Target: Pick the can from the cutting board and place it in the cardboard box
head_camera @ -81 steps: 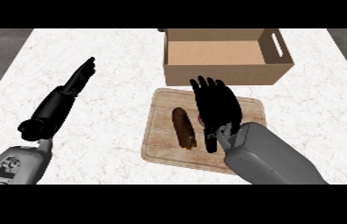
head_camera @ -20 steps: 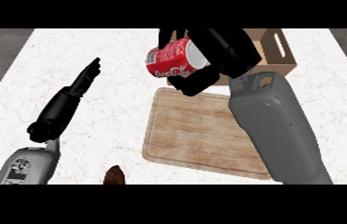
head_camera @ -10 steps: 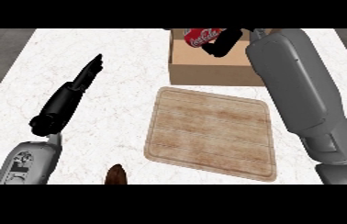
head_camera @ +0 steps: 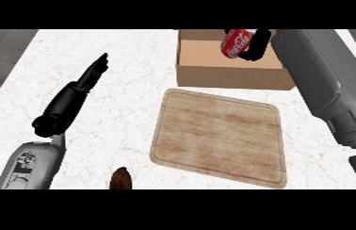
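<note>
Head view, nearest first: a dark brown rounded object (head_camera: 121, 179) sits at the lower edge on the white marbled desk (head_camera: 132, 106). Beyond it lies the rectangular wooden cutting board (head_camera: 219, 135), grain showing, bare. At left, the left hand (head_camera: 92, 74) rests with fingers straight and together. Farther off, the right hand (head_camera: 256, 47) has its fingers curled round the red cylindrical can (head_camera: 237, 43), held tilted, long axis leaning toward upper right, over the open cardboard box (head_camera: 230, 75).

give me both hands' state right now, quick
Left hand: open, fingers straight, holding nothing, over the counter.
Right hand: shut on the red can, above the cardboard box.
</note>
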Motion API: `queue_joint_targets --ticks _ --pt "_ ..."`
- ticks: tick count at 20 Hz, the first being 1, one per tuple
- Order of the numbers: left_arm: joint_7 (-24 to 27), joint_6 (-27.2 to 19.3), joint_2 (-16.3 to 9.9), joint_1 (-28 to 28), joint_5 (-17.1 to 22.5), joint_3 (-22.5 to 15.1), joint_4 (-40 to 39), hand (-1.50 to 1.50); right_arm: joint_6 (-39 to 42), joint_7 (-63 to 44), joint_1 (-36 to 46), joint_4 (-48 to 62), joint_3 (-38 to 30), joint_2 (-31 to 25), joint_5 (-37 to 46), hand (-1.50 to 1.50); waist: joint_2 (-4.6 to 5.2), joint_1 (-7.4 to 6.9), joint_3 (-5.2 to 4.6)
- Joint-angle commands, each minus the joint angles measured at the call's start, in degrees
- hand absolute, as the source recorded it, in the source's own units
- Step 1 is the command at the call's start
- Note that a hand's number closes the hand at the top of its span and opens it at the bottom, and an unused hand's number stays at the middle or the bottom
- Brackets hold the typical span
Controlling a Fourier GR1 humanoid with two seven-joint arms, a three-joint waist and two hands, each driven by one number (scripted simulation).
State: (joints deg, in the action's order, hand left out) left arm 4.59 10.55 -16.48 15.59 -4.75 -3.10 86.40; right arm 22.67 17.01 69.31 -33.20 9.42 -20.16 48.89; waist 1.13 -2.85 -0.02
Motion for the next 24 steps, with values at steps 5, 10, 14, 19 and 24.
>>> queue_joint_targets --ticks 5,10,14,19,24 --pt "3.3 -0.2 0.5 -1.1 -1.6 -0.3 -2.1 0.00 2.1 16.7 2.6 12.4 1.7 -1.5 2.1 -1.50 0.43 -0.62 0.04" --pt "0.8 -0.1 0.6 0.4 -1.0 0.0 -0.3 0.00 3.2 21.0 4.6 13.4 -9.2 0.5 -8.4 -1.50 0.17 -0.36 0.12" --pt "0.6 0.0 0.6 -1.4 -0.8 -0.1 0.6 0.00 7.3 17.3 4.1 18.4 -23.7 1.9 -22.8 -1.50 0.01 -0.89 0.21" --pt "-0.5 -0.1 1.3 1.0 -0.8 -0.2 0.3 0.00 9.1 6.7 7.9 25.4 -33.0 -1.2 -31.2 -1.50 0.53 -0.88 0.08" --pt "0.1 1.1 0.7 1.5 -0.8 -0.3 0.1 0.00 9.0 5.2 7.9 26.5 -36.3 -7.1 -34.0 -1.50 1.27 -1.91 0.13"
